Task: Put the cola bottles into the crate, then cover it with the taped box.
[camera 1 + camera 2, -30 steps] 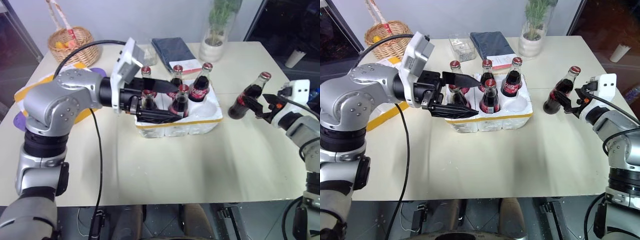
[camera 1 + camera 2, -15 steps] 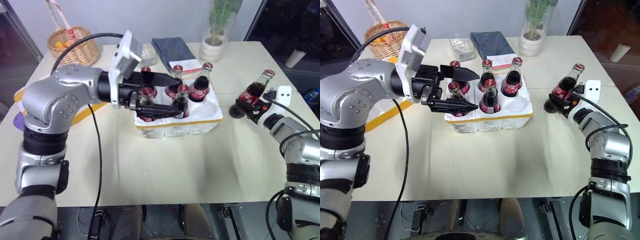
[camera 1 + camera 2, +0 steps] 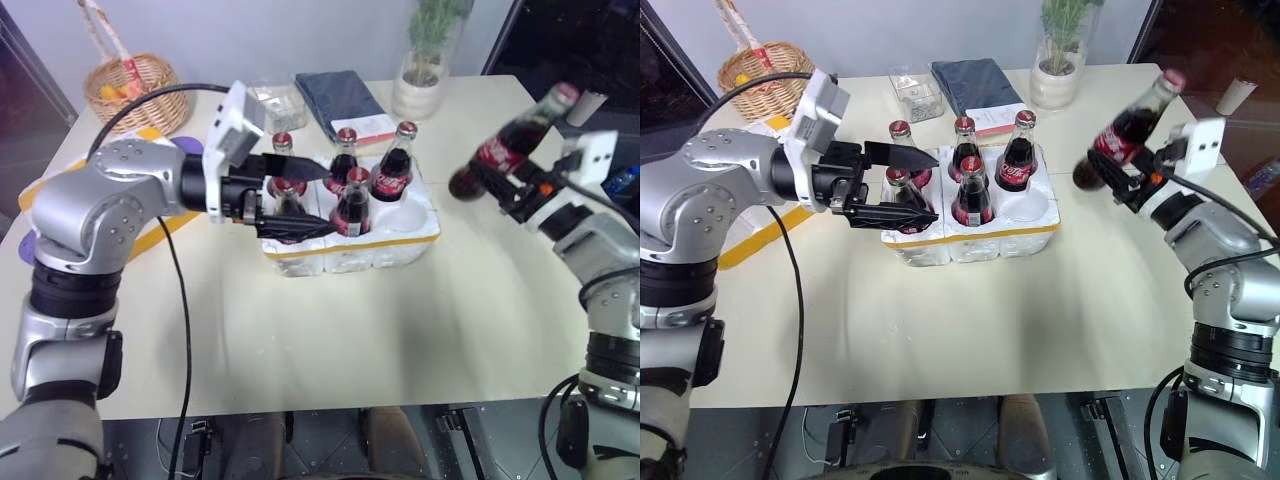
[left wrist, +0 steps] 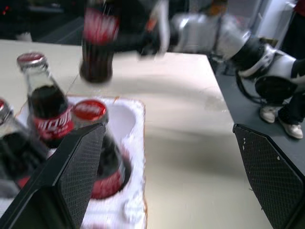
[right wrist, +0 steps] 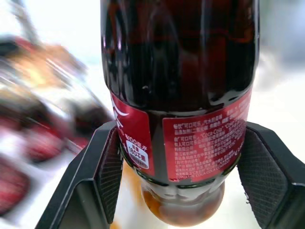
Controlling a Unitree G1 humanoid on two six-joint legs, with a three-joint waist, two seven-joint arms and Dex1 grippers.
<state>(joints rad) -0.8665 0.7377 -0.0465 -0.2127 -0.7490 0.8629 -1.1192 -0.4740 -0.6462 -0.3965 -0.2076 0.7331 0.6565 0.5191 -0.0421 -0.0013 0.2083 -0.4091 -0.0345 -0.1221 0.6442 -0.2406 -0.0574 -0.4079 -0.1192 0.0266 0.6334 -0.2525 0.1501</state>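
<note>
The crate (image 3: 350,243), a low white foam tray with a yellow band, sits mid-table. It holds several cola bottles (image 3: 400,170) upright, and its front right well (image 3: 410,211) is empty. My right gripper (image 3: 515,188) is shut on another cola bottle (image 3: 503,152), holding it tilted in the air to the right of the crate. My left gripper (image 3: 930,188) is open at the crate's left side. Its fingers (image 3: 902,156) stand in the air with no bottle between them. The taped box (image 3: 745,245) lies at the left, mostly hidden behind my left arm.
A wicker basket (image 3: 125,85) stands at the back left. A clear plastic container (image 3: 275,97), a folded dark cloth (image 3: 340,95) and a plant in a glass vase (image 3: 425,60) line the far side behind the crate.
My right gripper has shut on the bottle that stood right of the crate and has lifted it off the table. My left gripper stays open and has drawn back slightly from the crate.
</note>
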